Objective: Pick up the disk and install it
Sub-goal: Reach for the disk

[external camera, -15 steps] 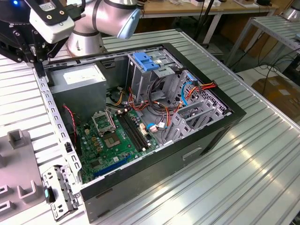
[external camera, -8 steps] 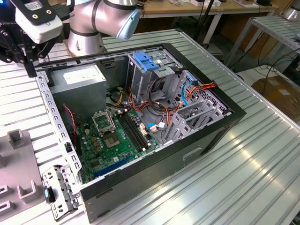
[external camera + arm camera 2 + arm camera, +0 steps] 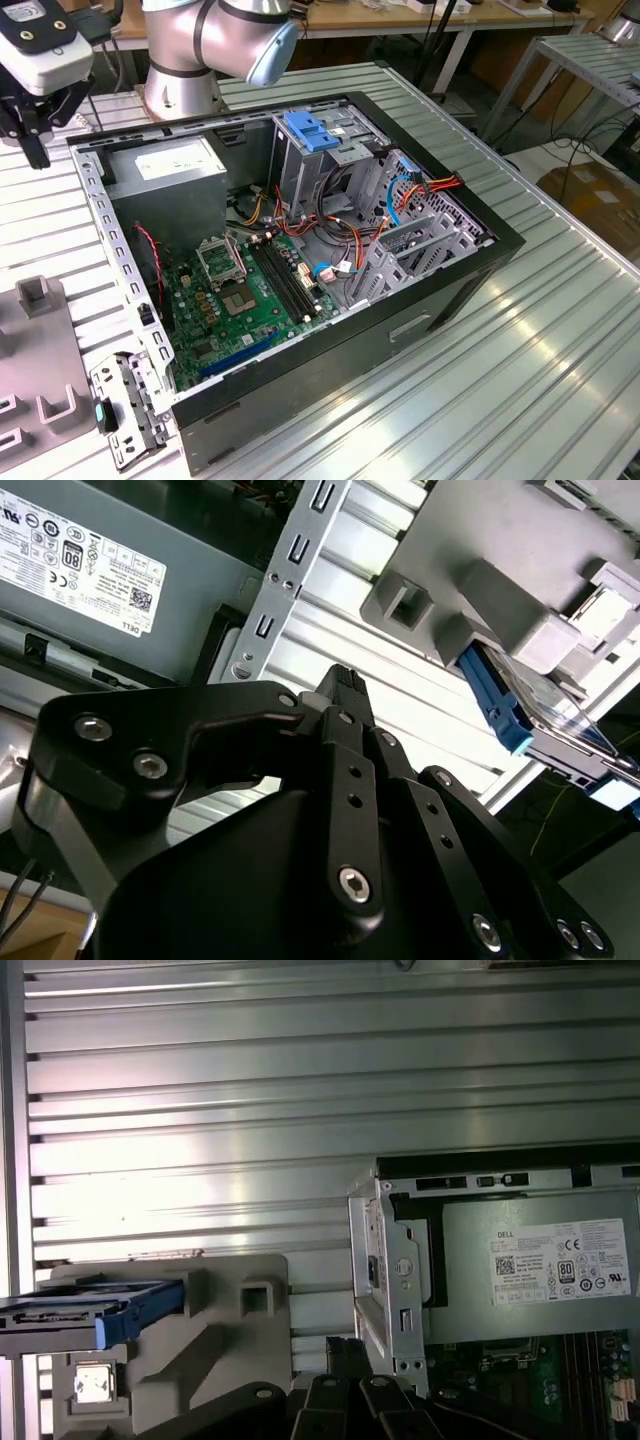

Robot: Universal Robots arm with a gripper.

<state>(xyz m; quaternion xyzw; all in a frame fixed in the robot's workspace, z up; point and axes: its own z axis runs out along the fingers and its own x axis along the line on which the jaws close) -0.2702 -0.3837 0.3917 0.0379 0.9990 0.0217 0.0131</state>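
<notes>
Exterior view: gripper point(image 3: 38, 120) is hovering over the ribbed table point(image 3: 560, 380) beside the open computer case point(image 3: 440, 300); whether it is open or closed cannot be told. First wrist view: the disk point(image 3: 60, 1307) is sitting in a grey holder point(image 3: 230, 1330) near the case, one end projecting. Handling judgement: centring over the blue rails point(image 3: 125, 1322), squaring to them and gripping evenly is looking advisable.

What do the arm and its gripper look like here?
The arm is silver-grey tubing with rounded joints and a pale blue end cap. The gripper has a white and black body in the exterior view; its fingers are black link bars with silver screw heads.
</notes>
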